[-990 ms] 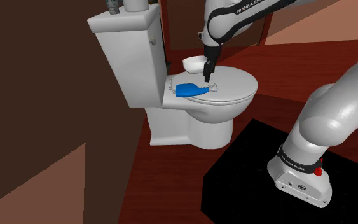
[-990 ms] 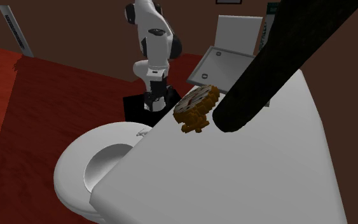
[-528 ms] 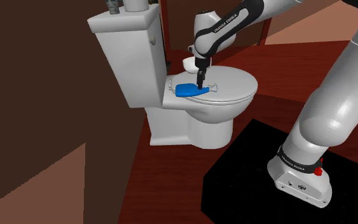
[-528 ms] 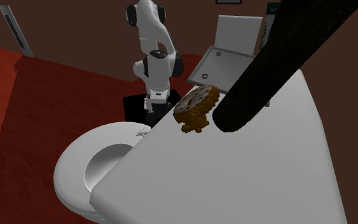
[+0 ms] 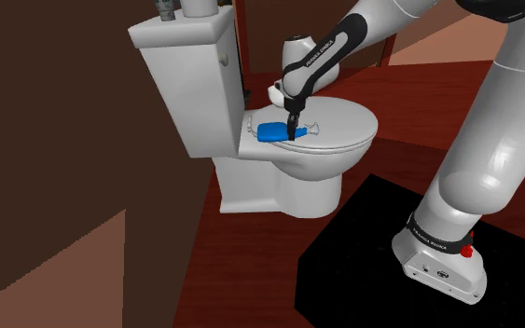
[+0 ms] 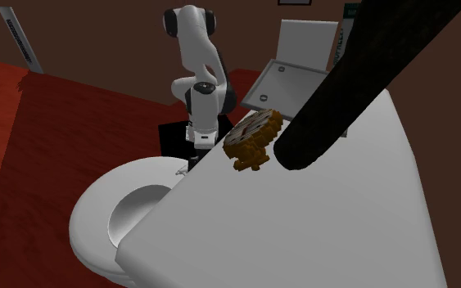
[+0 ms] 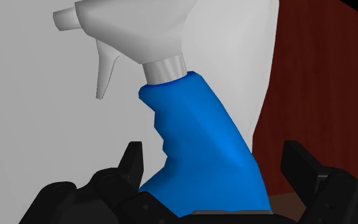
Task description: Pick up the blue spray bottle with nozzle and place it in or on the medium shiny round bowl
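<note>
Gripper (image 7: 215,160) down over the blue spray bottle (image 7: 196,143), grasp not yet made.

Nearest the camera, the two black fingers (image 7: 133,167) stand apart on either side of the bottle's blue body, apparently not touching it. The bottle lies on its side on the closed toilet lid (image 5: 344,126), nozzle towards three o'clock in the shoulder view. At twelve o'clock from it sits the white round bowl (image 5: 275,93). Closing, lifting and placing all remain. Count: one bottle, one bowl, one toilet.

White arm (image 5: 498,140) with dark joints, white FRANKA lettering, and a red base button (image 5: 466,250).
</note>
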